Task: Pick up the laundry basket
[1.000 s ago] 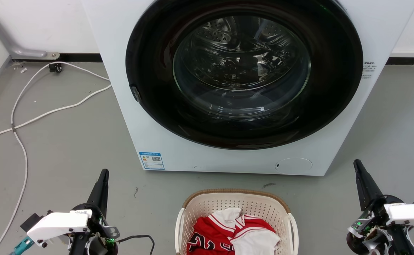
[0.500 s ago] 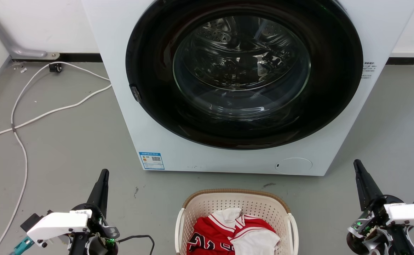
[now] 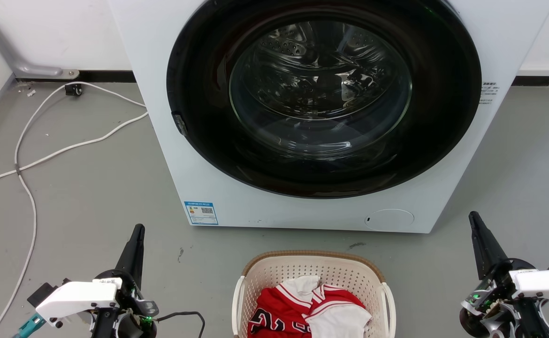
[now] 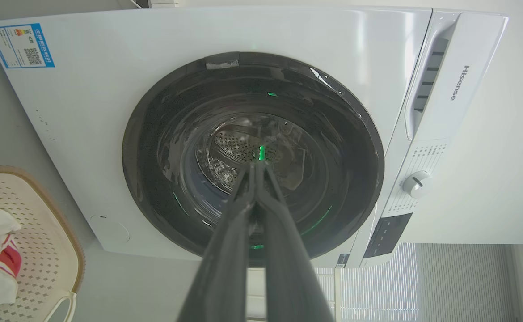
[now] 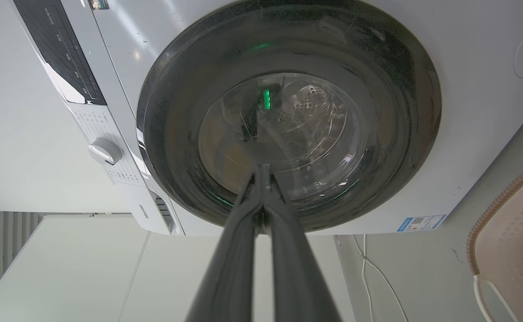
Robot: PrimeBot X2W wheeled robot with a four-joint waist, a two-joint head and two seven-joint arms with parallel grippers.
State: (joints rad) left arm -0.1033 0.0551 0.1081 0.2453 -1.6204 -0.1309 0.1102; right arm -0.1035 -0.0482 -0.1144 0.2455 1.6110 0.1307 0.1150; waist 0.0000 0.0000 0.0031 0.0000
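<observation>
In the head view nothing has moved: our left claw (image 3: 136, 237) and right claw (image 3: 476, 225) sit well apart from the laundry basket (image 3: 312, 256) at bottom centre, so we have not begun reaching. The left wrist view, then the right, show each claw's fingers pressed together, empty.

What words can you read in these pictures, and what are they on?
"Hisense": on the washing machine, top panel.
Blue sticker on its front: too small to read.
Grey print beside the door: too small.
Marks around the dial: too small.
Black marks on the red jersey in the laundry basket: folded, unreadable.
</observation>
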